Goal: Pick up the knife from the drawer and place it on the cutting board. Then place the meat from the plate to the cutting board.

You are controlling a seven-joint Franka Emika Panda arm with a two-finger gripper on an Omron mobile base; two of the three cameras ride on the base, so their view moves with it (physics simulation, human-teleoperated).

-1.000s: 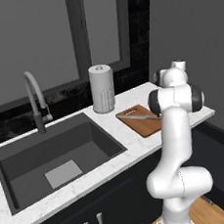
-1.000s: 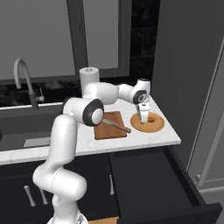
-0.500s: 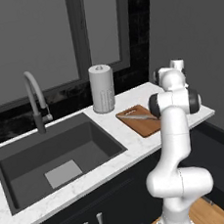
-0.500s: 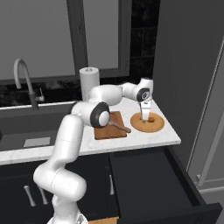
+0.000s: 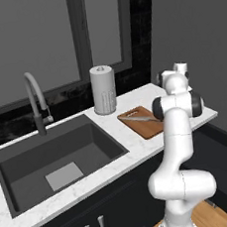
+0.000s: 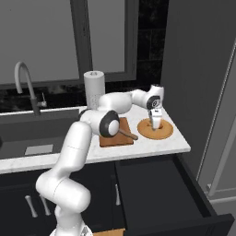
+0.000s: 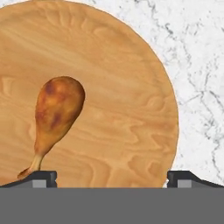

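Knife's on the reddish-brown wooden cutting board (image 6: 116, 134) already, so it's meat time. Two-finger gripper (image 6: 156, 123) hangs wide open, empty, over the orange-brown drumstick (image 7: 54, 114) on the round tan plate (image 7: 131, 131). Next I'd shift toward it, lower, squeeze.

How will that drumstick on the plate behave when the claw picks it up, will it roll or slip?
The meat is rounded at one end and tapers to a thin bone, so it may pivot or roll on the flat plate. Its glossy skin suggests some slip. The open claw would likely hold best across the thick end.
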